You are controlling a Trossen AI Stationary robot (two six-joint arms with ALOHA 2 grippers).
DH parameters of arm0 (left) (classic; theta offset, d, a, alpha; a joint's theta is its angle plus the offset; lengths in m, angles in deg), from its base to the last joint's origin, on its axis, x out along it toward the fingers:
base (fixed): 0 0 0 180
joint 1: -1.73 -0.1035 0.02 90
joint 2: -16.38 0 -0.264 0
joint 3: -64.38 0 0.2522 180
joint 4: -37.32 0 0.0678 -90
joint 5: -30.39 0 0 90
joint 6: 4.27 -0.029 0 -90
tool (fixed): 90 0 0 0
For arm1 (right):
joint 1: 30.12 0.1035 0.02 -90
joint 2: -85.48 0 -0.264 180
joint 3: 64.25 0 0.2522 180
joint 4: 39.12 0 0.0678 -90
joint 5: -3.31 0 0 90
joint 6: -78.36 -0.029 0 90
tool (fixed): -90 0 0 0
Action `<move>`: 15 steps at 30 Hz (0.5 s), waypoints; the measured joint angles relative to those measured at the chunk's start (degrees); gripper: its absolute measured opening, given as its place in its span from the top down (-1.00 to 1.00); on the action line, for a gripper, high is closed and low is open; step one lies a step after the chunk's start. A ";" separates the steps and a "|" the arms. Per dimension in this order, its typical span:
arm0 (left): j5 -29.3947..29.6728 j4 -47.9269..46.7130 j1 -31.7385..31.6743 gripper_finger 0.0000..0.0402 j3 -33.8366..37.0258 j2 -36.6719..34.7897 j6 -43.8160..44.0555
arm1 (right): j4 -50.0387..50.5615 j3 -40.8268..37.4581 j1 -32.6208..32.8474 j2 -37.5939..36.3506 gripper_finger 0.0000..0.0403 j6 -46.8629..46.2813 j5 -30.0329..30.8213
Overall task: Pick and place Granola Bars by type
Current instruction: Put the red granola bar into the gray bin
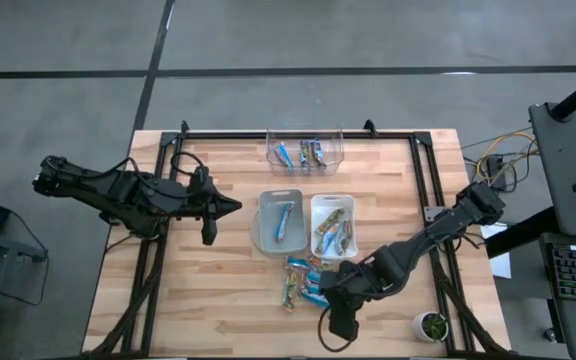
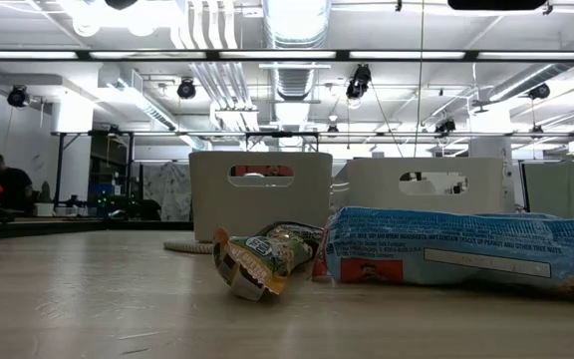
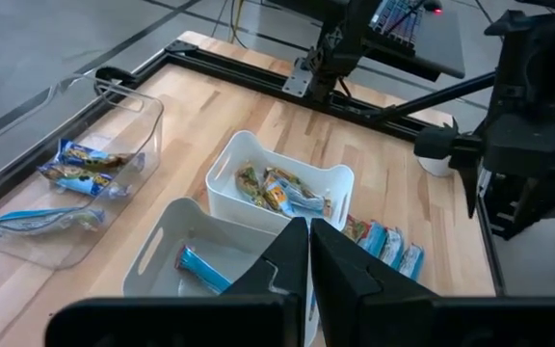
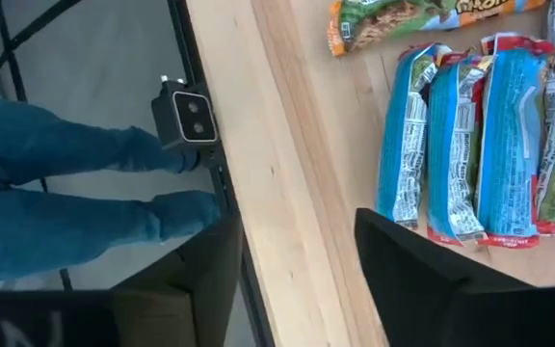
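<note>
Tabletop (image 1: pixel 208 290): pale wood planks, black frame.
Room: grey floor; ceiling ducts, strip lights.
Left tool (image 1: pixel 230 207): fingers closed, empty.
Right tool (image 1: pixel 334 335): fingers apart, empty, beside Granola Bars (image 1: pixel 303 282).

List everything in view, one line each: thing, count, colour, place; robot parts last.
Granola bars: loose cluster, exact count unclear, blue and greenish-gold, table front, below the bins.
Grey bin: one, table centre, blue bar inside.
White bin: one, right of the grey bin, mixed bars inside.
Clear bin: one, table's far edge, a few bars inside.
Small plant pot: one, white with green, front right corner.
Left pincer: shut, left of the grey bin.
Right pincer: open, empty, by the front edge.
</note>
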 joint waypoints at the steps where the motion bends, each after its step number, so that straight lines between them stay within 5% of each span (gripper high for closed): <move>1: -0.02 0.00 0.01 1.00 0.00 0.00 -0.02 | 0.20 0.00 -0.08 0.16 0.02 0.09 0.01; 15: -0.02 -0.37 0.05 1.00 0.87 0.02 -1.13 | 2.42 0.02 -0.93 7.35 -0.01 3.03 0.02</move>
